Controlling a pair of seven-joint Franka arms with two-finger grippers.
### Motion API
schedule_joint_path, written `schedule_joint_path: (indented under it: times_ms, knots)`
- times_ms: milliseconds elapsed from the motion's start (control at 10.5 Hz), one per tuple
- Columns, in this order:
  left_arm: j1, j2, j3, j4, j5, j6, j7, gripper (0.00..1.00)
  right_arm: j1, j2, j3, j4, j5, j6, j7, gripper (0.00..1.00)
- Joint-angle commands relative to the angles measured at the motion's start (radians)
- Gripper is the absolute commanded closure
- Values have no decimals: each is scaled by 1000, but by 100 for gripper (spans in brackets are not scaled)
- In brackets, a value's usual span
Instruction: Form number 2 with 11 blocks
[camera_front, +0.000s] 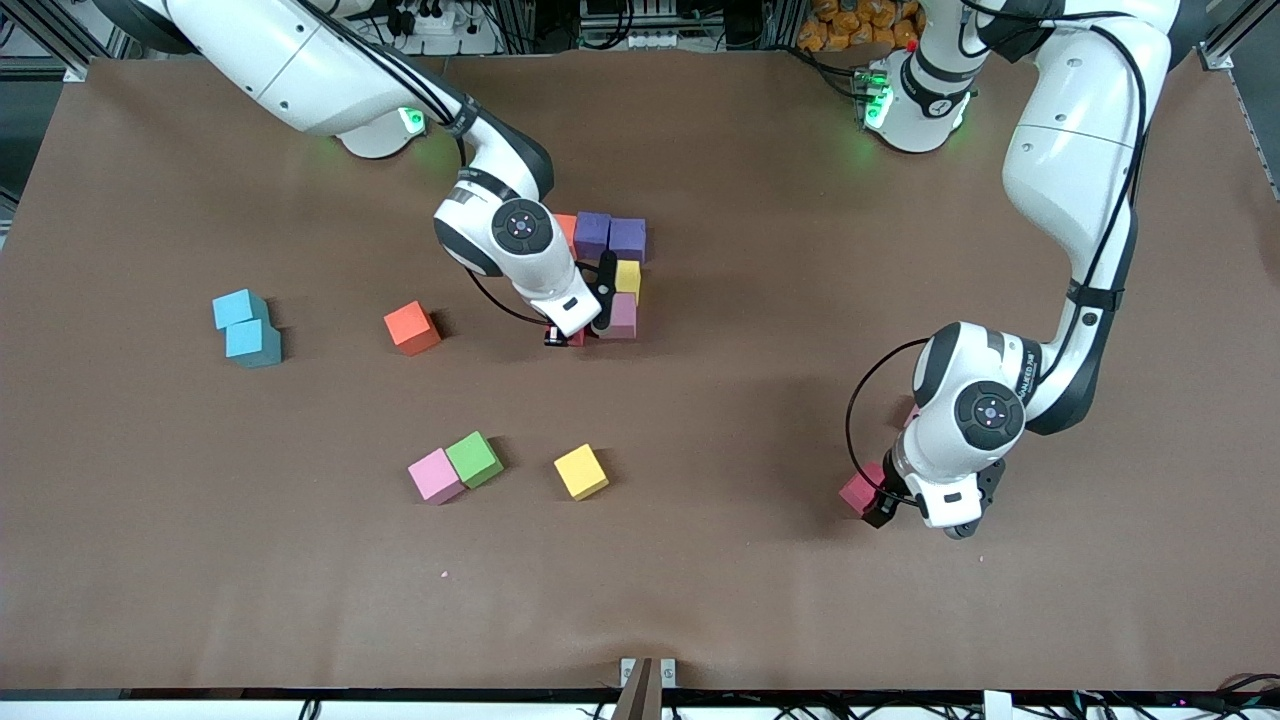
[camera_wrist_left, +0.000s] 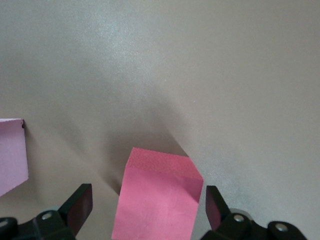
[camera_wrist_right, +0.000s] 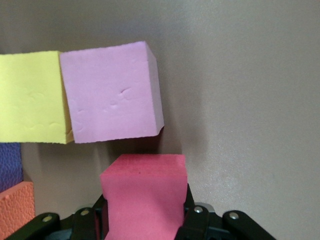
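Crimson block (camera_wrist_right: 143, 192) in right gripper (camera_wrist_right: 145, 220).

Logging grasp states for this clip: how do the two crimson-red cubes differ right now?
The crimson-red cube at the right gripper is clamped between shut fingers, beside the pink cube of the partly built digit. The crimson-red cube at the left gripper sits alone on the table, between open fingers that do not touch it. Both look alike in colour and size.
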Motion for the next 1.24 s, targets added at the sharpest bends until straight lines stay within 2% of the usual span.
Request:
schedule_joint_path:
  times_ms: [0, 574, 765, 956, 1148]
  knots:
    - [-6, 12, 2, 25, 19, 11, -24, 0, -5, 8, 12, -6, -18, 21, 42, 82]
    - [-14, -18, -3, 28, 27, 9, -21, 0, 6, 31, 12, -6, -18, 64, 41, 82]
    - [-61, -20, 1, 41, 33, 6, -23, 0, 6, 32, 12, -8, -18, 69, 41, 82]
    - [-55, -24, 2, 42, 33, -1, -27, 0, 15, 32, 12, -6, -18, 70, 41, 82]
    - [-22, -85, 3, 34, 53, -111, 17, 0, 18, 32, 12, -6, -18, 69, 42, 82]
